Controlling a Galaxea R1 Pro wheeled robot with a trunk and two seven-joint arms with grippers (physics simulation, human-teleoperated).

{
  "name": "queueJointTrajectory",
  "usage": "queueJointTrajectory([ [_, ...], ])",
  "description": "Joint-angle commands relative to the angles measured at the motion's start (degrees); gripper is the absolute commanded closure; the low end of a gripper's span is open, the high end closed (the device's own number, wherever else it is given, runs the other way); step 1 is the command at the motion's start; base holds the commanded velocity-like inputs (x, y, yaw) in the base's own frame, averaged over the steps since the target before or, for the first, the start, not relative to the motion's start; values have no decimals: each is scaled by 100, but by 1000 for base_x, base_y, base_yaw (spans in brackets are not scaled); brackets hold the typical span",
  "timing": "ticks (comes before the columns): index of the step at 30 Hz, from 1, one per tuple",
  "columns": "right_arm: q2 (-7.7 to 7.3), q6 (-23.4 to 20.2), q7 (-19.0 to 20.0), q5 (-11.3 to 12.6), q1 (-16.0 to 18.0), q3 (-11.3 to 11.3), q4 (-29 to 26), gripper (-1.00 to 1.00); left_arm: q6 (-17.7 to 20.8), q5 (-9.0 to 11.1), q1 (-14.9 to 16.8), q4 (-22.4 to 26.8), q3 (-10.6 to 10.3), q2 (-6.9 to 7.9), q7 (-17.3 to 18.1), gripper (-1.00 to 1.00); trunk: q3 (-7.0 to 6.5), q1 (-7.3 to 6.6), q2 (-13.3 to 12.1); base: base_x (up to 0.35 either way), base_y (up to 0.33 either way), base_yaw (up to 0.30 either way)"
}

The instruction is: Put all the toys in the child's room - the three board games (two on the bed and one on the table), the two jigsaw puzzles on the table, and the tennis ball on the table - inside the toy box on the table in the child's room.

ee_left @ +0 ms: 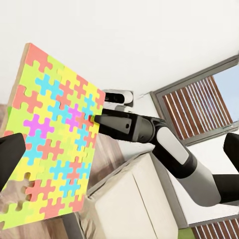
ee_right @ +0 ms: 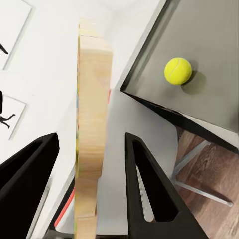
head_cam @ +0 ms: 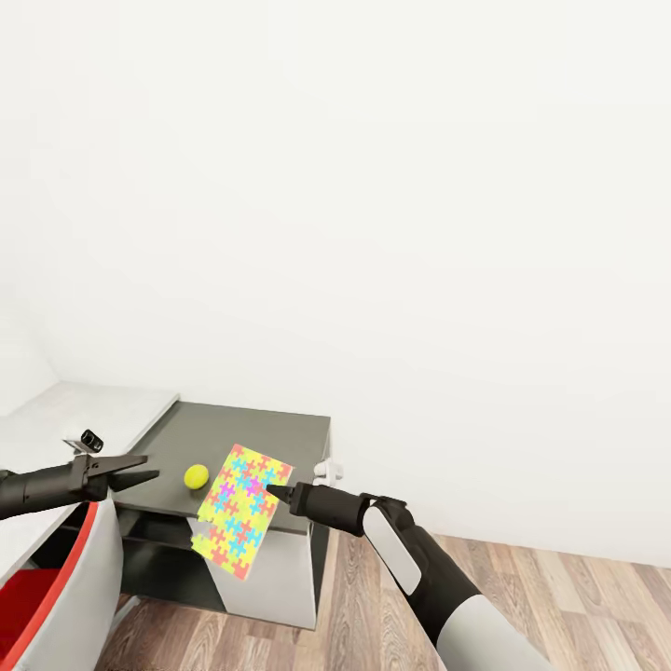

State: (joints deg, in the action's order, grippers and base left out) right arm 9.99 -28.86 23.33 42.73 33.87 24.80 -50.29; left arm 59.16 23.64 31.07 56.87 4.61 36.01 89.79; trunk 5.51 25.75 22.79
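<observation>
Jigsaw puzzle pinched by one edge, slip risk; one puzzle, one ball counted

Head view: my right gripper [head_cam: 278, 490] clamps one jigsaw puzzle [head_cam: 240, 510] tilted over the worktop [head_cam: 261, 424] edge; one tennis ball [head_cam: 196, 476] sits beside it; my left gripper [head_cam: 140, 471] is spread, empty. Left wrist view: grip is at the rim only, so it may pivot out. Right wrist view: wooden edge sits between my fingers [ee_right: 147, 184]
</observation>
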Motion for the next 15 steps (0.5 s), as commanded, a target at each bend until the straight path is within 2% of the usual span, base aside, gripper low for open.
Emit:
queueJointTrajectory([
  [1, 0, -32, -6, 34, 5, -2, -2, 100, 61, 0, 5, 0, -3, 2, 21, -100, 10, 4, 13, 0, 0, 255],
  [11, 0, -32, -10, 34, 5, -3, -5, 100, 61, 0, 5, 0, -3, -4, 21, -100, -11, 4, 13, 0, 0, 268],
  [15, 0, -31, -80, 34, 5, 6, -5, 100, 61, 0, 5, -1, 3, 12, 21, -100, -12, 4, 13, 0, 0, 82],
])
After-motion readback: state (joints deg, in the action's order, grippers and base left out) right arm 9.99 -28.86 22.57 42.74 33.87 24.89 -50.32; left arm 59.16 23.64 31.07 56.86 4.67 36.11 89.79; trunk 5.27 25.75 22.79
